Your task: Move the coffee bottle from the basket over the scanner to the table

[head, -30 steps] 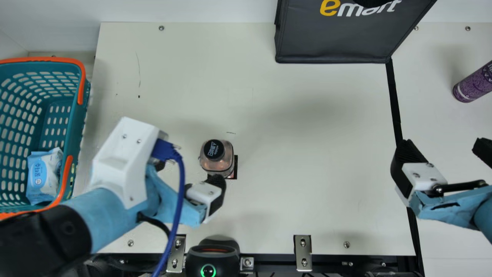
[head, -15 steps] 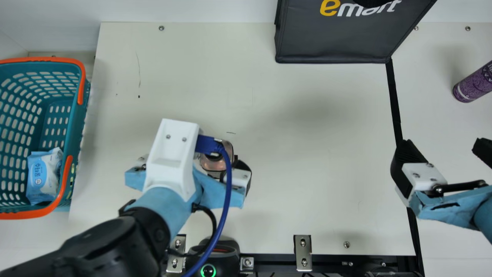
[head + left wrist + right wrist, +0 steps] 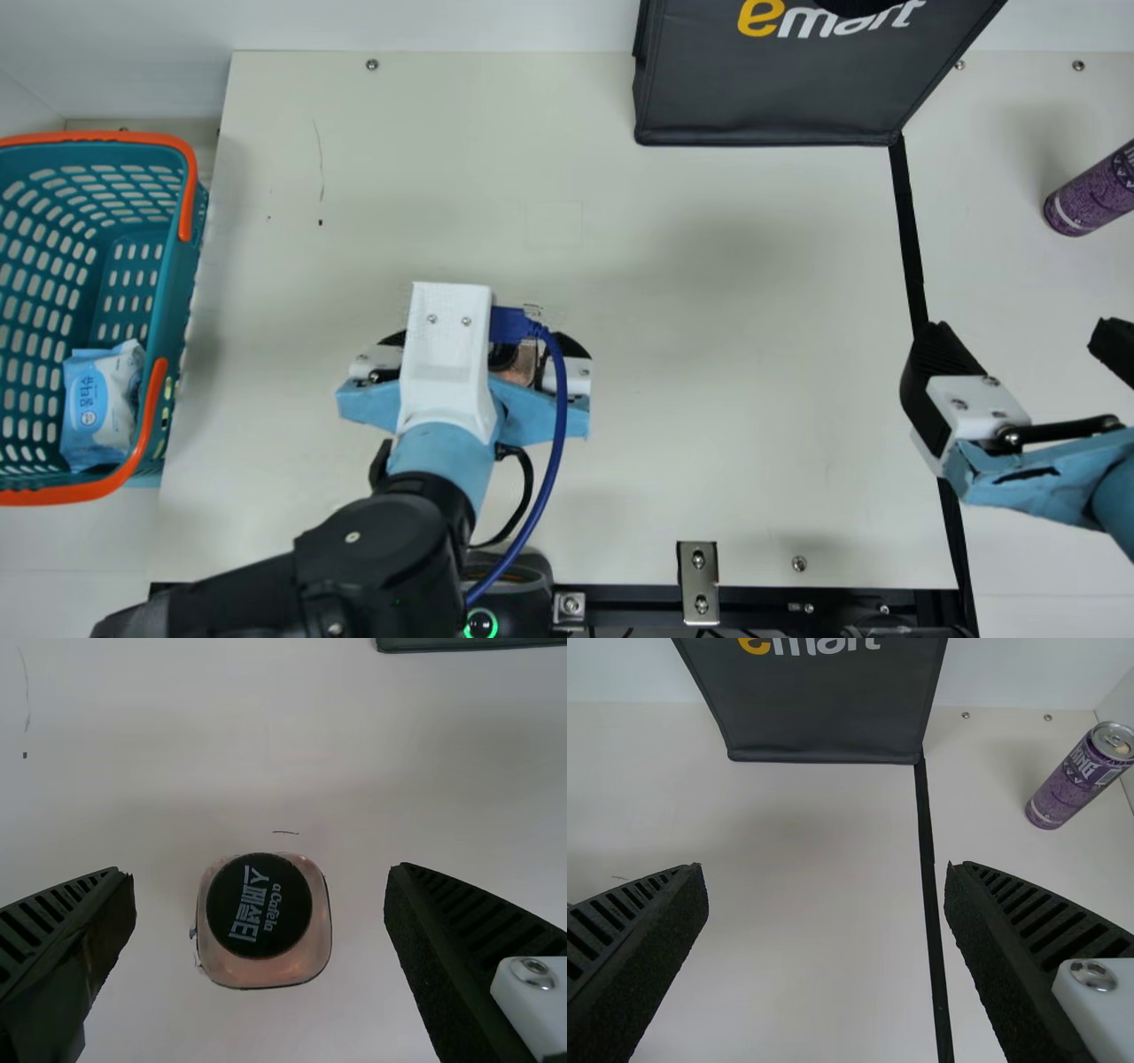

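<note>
On the black cap (image 3: pixel 259 904) of the coffee bottle (image 3: pixel 264 973), "스페셜티" stands in white beside smaller "aCafela". The dark bag (image 3: pixel 780 97) at the far edge of the desk (image 3: pixel 709 399) reads "emart", yellow "e", white "mart"; the wet-wipe pack (image 3: pixel 102 408) in the basket (image 3: pixel 184 257) by the left edge, "물티슈". The print on the purple can (image 3: pixel 1067 790) near the far right corner is too small to read.

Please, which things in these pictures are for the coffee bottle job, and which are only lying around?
For the job:
- coffee bottle
- left gripper
- basket
- scanner
- table

Only lying around:
- blue-and-white packet, inside the basket
- dark bag
- purple can
</note>
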You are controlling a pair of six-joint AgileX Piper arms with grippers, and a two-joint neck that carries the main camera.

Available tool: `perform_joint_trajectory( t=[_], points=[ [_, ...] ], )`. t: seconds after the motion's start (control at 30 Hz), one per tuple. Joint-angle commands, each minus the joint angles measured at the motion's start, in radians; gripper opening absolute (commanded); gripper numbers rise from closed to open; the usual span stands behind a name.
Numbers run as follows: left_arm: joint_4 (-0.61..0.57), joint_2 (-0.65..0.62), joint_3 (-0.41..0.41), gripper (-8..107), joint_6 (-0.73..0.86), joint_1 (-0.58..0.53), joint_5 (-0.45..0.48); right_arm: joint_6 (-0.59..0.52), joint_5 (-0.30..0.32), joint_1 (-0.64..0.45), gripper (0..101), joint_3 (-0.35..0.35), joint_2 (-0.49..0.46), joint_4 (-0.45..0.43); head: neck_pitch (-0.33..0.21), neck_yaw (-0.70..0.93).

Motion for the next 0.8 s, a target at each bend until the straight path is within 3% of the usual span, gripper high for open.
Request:
perform_joint_trajectory(
  t=[0.0,0.57,0.77],
  points=[
    [0.029,0.010,0.013,90,-0.034,0.002,-0.014,0.000,0.000,0.000,95,0.000,0.000,0.000,-0.029,0.002],
    [0.127,0.080,0.087,90,-0.155,0.044,-0.122,0.000,0.000,0.000,95,0.000,0.000,0.000,-0.029,0.002],
    [0.140,0.091,0.097,50,-0.174,0.050,-0.138,0.000,-0.001,0.000,95,0.000,0.000,0.000,-0.029,0.002]
  ],
)
